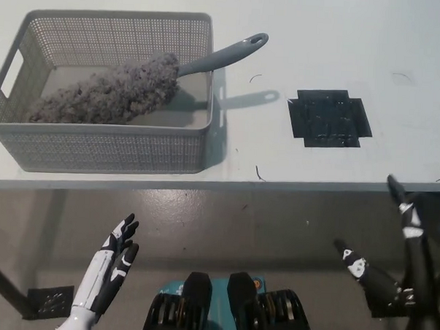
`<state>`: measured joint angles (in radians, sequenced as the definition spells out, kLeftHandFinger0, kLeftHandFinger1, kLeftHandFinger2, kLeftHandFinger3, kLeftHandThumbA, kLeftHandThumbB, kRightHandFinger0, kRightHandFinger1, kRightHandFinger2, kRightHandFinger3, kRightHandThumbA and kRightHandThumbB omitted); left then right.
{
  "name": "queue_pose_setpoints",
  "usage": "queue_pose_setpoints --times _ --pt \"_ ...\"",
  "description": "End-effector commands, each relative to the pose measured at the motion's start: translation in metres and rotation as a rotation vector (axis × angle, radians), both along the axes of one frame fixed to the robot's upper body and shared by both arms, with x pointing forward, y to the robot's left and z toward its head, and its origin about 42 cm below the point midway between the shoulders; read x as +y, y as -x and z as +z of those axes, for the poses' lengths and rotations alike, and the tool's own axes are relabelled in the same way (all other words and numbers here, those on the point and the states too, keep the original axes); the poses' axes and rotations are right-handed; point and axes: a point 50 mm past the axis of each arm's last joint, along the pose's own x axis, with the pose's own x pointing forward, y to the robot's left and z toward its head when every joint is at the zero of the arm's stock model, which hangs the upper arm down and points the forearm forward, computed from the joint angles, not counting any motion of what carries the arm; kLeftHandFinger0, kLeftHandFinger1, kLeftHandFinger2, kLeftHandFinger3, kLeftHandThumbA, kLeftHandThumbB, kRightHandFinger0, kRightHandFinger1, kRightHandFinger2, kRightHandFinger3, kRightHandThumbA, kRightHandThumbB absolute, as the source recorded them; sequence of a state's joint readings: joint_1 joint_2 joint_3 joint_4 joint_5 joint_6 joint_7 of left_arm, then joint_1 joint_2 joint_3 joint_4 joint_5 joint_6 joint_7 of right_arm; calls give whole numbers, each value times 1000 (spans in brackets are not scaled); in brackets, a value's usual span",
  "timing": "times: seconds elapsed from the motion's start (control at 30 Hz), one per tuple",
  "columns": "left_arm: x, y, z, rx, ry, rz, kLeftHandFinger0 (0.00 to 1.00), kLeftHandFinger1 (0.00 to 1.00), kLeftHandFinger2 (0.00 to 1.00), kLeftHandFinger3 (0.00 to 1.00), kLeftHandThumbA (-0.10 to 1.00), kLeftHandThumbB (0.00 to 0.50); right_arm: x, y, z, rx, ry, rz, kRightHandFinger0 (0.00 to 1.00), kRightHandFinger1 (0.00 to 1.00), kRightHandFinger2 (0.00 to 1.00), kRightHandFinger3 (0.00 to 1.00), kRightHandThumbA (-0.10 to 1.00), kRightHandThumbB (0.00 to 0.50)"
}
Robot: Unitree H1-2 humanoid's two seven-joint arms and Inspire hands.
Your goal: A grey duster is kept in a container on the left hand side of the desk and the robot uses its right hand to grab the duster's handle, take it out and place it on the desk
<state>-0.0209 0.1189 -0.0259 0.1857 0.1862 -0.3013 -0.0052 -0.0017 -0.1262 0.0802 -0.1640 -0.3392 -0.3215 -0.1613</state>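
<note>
Duster (110, 91): grey, fluffy head lay inside basket; smooth plastic handle (226, 56) leaned over right rim, looped end clear of it.
Basket (104, 147): grey, rectangular, mesh walls; stood on desk's left side.
Desk (342, 39): white, smooth.
Patch (329, 118): black, cross-shaped, right of basket.
Left hand (109, 273): white, below desk edge, empty, fingers extended.
Right hand (394, 264): black, below desk edge, empty, fingers spread.

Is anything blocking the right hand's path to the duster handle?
Nothing visible does. The right hand is open, below the desk edge. The duster's handle sticks out over the basket's right rim into open air. Only black tape lies flat on the desk between them.
</note>
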Motion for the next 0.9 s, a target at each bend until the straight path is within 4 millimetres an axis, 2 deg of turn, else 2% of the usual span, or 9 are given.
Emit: queue_pose_setpoints --times 0.0,0.17,0.2,0.23,0.3,0.47,0.73,0.77,0.87 --pt "-1 -3 13 -111 -28 -16 1000 1000 1000 1000 960 16 0 4 135 -200 408 22 1000 1000 1000 1000 952 379" --pt "-1 -3 13 -113 -28 -25 1000 1000 1000 1000 961 12 18 -25 203 -225 670 9 1000 1000 1000 1000 892 460" --pt "-1 -3 12 -111 -28 -27 1000 1000 1000 1000 960 10 20 -29 210 -223 698 5 1000 1000 1000 1000 854 415" --pt "-2 -2 11 -110 -27 -27 1000 1000 1000 1000 959 11 24 -37 219 -221 720 8 1000 1000 1000 1000 814 468" --pt "-2 -4 11 -110 -36 -30 1000 1000 1000 1000 963 20 40 -64 241 -216 799 11 1000 1000 1000 1000 804 485" --pt "-3 -1 10 -100 -25 -27 1000 1000 1000 1000 962 34 76 -124 264 -160 954 -1 1000 1000 1000 1000 887 500" --pt "-4 0 8 -94 -26 -31 1000 1000 1000 1000 948 32 113 -174 280 -40 1040 -17 1000 1000 1000 1000 897 500" --pt "-3 1 8 -93 -30 -32 1000 1000 1000 1000 951 26 117 -181 283 -17 1050 -19 1000 1000 1000 1000 894 477" --pt "-3 1 8 -96 -33 -38 1000 1000 1000 1000 949 20 127 -202 286 36 1084 -47 1000 1000 1000 1000 919 500"
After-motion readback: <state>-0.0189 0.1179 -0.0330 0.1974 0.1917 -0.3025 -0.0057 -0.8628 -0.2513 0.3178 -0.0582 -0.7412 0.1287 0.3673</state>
